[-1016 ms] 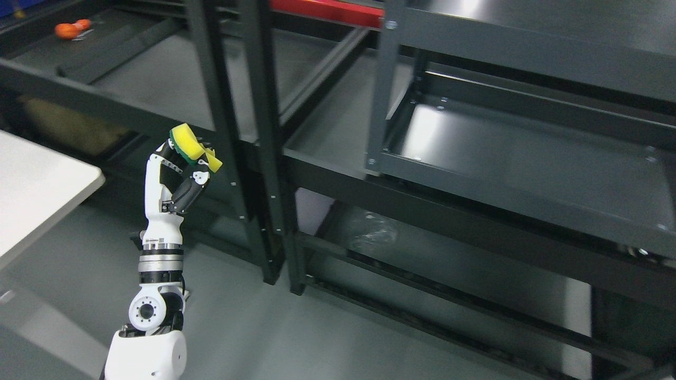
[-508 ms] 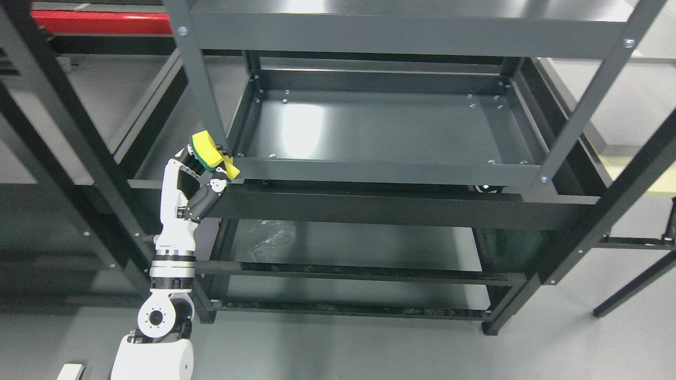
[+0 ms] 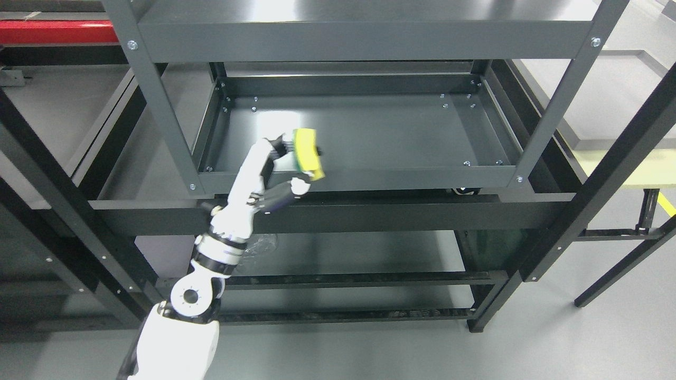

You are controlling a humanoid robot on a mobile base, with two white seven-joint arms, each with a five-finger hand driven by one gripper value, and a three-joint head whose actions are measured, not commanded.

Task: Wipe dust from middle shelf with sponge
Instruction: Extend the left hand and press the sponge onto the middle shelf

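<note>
Head view: left hand [image 3: 277, 171] grips sponge [image 3: 308, 153]; no readable writing.

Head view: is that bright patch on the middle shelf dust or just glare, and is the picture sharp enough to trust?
Head view: the white patch on the middle shelf reads as lamp glare, just left of the sponge held by the left hand; a second glare shows on the top shelf. Shelf bolts and edges look sharp, with no blur. Dust itself cannot be made out.
</note>
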